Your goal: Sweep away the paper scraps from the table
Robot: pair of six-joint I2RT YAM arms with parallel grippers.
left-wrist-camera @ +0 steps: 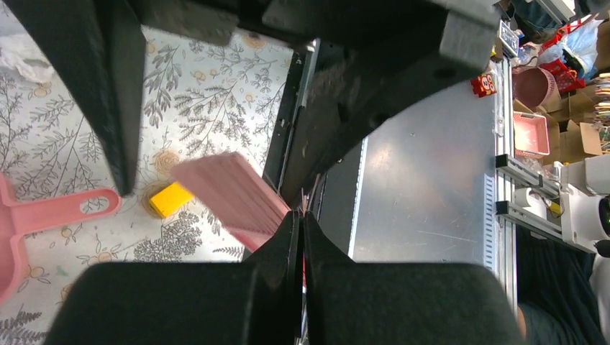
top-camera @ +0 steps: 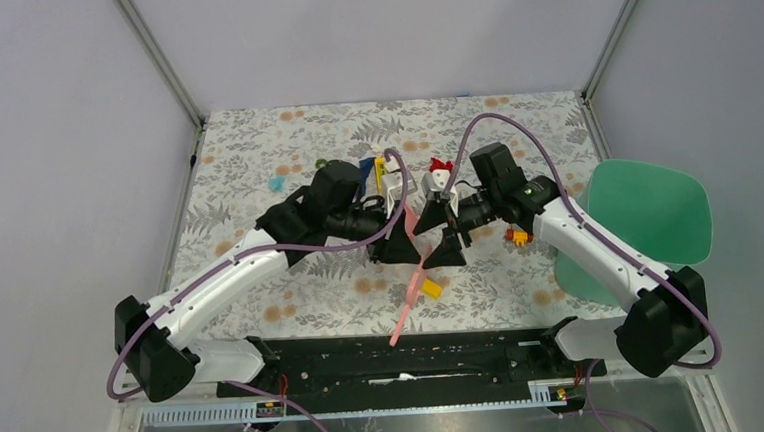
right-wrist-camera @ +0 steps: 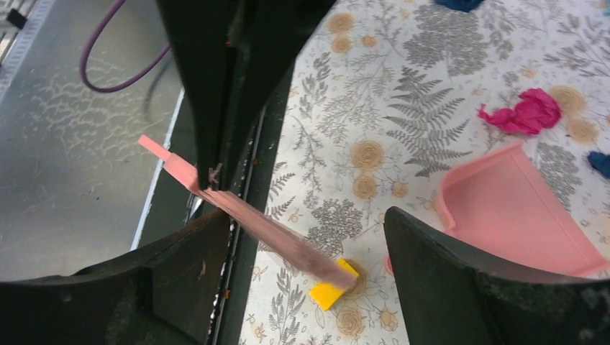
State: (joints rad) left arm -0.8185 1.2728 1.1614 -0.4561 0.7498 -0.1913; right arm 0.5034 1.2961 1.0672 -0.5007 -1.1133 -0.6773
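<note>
Claws sit close together over the counter (top-camera: 253,144). The left claw (left-wrist-camera: 302,219) is clenched on the bristle head of the pink comb-like brush (right-wrist-camera: 252,223), which slants down toward the pink dustpan (right-wrist-camera: 503,215). The right claw (right-wrist-camera: 308,215) is released, jaws wide, gripping nothing, with the dustpan just beyond one finger. A yellow block (right-wrist-camera: 327,293) lies just beside the dustpan, under the brush's blurred bristle end; I cannot tell whether they touch. The paper scraps are on the counter outside the dustpan: a magenta scrap (right-wrist-camera: 529,111) near its far corner, a dark blue scrap (right-wrist-camera: 601,162) beside that, and a white scrap (left-wrist-camera: 21,61) further off. A green tray (top-camera: 658,209) sits well apart from the dustpan, at the counter's edge.
</note>
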